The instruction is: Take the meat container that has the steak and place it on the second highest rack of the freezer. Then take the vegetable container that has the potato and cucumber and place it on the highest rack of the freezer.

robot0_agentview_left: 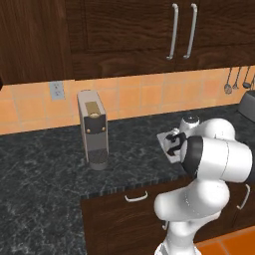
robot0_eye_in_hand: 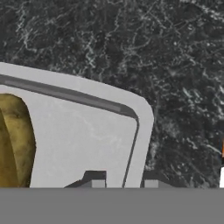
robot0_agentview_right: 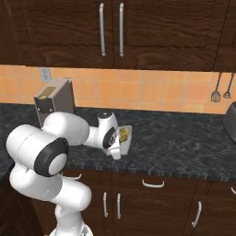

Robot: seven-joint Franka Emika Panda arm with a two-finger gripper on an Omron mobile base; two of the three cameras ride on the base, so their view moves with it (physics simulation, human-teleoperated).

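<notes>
One container (robot0_eye_in_hand: 87, 131), one potato (robot0_eye_in_hand: 15, 140)

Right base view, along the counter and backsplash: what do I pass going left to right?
Wall outlet → coffee machine → vegetable container at the hand → hanging utensils → dark appliance at the right edge.

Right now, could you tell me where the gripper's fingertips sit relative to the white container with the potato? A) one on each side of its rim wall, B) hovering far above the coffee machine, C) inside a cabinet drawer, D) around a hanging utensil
A: in the hand view the gripper straddles the rim of the white container, with the potato inside it.
</notes>
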